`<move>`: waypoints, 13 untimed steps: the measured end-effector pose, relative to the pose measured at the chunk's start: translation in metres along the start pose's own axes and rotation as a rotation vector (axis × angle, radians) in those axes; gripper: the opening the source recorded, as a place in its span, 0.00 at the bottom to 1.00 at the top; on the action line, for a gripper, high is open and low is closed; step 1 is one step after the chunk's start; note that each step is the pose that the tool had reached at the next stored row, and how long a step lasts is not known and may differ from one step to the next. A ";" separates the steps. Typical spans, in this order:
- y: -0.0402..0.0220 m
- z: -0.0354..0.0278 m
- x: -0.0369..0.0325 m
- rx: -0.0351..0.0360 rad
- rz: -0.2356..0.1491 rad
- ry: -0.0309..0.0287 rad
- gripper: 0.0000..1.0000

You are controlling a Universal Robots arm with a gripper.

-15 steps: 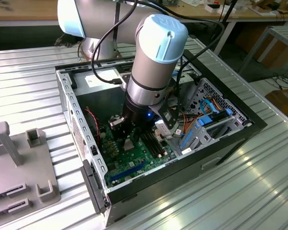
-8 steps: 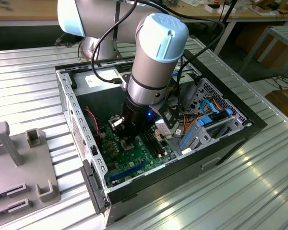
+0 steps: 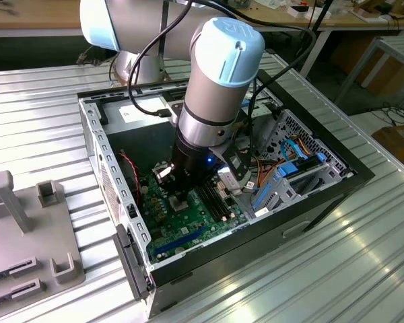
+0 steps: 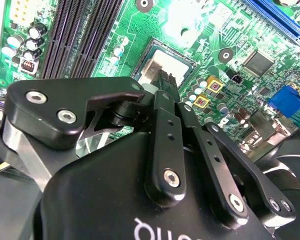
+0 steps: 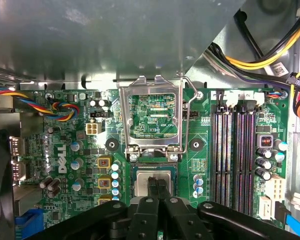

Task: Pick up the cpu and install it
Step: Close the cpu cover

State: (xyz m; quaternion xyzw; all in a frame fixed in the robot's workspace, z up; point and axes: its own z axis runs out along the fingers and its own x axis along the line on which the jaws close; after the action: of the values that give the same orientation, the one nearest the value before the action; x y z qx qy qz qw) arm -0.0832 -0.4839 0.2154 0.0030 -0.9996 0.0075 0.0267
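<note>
The cpu (image 5: 141, 183), a small square chip with a pale silver top, lies flat in the black-framed socket on the green motherboard (image 3: 188, 225). In the second wrist view the cpu (image 4: 162, 56) shows just beyond the fingertips. My gripper (image 5: 157, 182) hangs directly over the chip's middle, its two black fingers pressed together with nothing between them, tips at or just above the metal top. The socket's metal load plate (image 5: 152, 84) stands swung open behind the chip, its lever (image 5: 191, 112) raised. In the exterior view the gripper (image 3: 180, 197) reaches down into the open computer case (image 3: 310, 208).
Black memory slots (image 5: 235, 150) run beside the socket. Bundled cables (image 5: 270, 50) and a blue drive bay (image 3: 283, 182) fill the case's right side. The case walls surround the arm closely. A grey fixture block (image 3: 27, 235) sits on the ribbed metal table at the exterior view's left.
</note>
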 end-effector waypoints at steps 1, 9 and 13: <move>0.0000 0.0000 0.0001 0.0000 0.000 0.0000 0.11; 0.0000 0.0000 0.0001 0.0000 0.000 0.0000 0.11; 0.0000 0.0000 -0.0012 0.0000 0.000 0.0000 0.11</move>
State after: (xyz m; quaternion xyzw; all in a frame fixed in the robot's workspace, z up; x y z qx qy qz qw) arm -0.0820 -0.4840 0.2153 0.0030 -0.9996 0.0075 0.0267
